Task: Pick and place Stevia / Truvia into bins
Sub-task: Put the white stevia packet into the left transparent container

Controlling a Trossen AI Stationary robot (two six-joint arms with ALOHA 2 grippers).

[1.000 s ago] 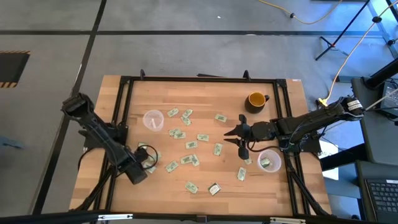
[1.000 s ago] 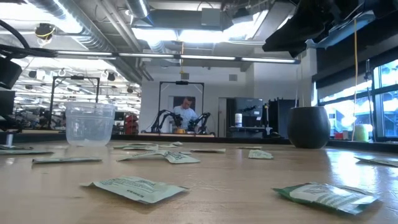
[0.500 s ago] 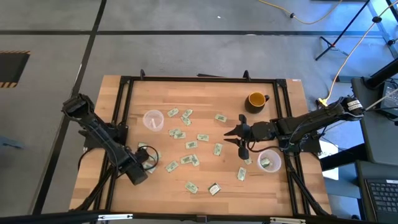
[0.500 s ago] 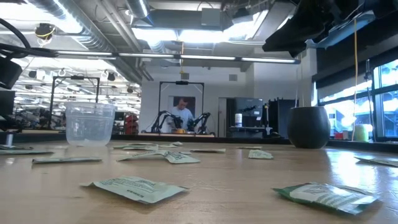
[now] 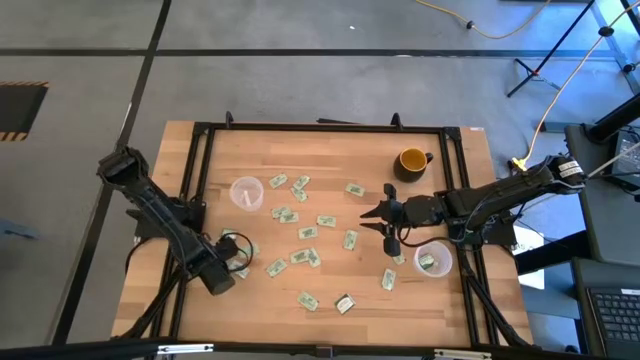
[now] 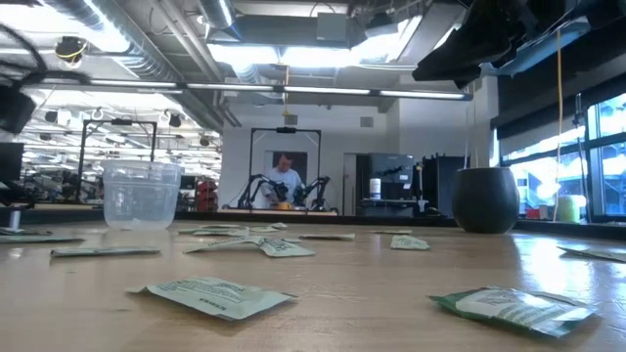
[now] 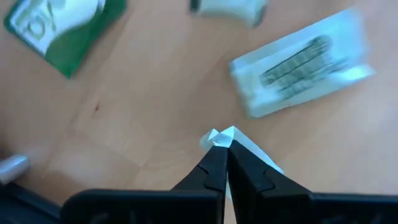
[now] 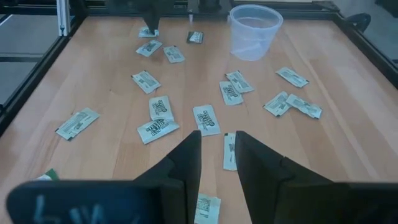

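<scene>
— From above, what is lying on the pale planked wooden table point(image 5: 330, 150)?

— Small flat pale green and white paper packets point(image 5: 307, 233) are lying scattered between two round clear plastic cups: one cup point(image 5: 246, 193) is standing up-table of the left gripper point(image 5: 238, 258), the other point(image 5: 432, 258), holding a packet, just beside the right gripper point(image 5: 384, 226). A black mug with a yellow-orange inside point(image 5: 411, 160) is sitting beyond it. Nothing is differing much from a second ago.

— At table height?

— Crinkled packets point(image 6: 215, 294) are lying before the ribbed cup point(image 6: 141, 195); a person is sitting far behind.

— The left wrist?

— Its fingers point(image 7: 214, 169) are pinching a white packet corner point(image 7: 222, 137).

— The right wrist?

— Its fingers point(image 8: 186, 163) are standing slightly apart, holding nothing, over a packet point(image 8: 229, 151).
</scene>
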